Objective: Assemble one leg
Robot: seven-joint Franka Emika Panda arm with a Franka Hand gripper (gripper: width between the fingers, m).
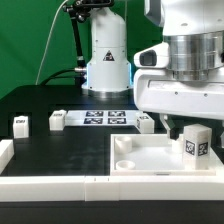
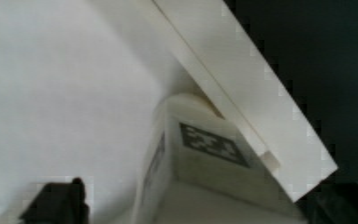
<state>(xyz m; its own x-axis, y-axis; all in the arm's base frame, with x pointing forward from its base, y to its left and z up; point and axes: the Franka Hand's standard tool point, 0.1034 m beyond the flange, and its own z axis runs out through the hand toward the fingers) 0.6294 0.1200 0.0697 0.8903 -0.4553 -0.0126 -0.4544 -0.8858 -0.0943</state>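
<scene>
The leg (image 1: 195,143) stands upright on the white tray (image 1: 150,160) near the worktop's (image 1: 60,150) front edge; the end effector's (image 1: 180,118) grip is open.

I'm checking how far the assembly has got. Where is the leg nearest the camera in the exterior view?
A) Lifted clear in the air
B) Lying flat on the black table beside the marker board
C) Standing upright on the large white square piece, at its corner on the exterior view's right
C: the leg stands upright on the large white square piece, tag facing the camera.
</scene>
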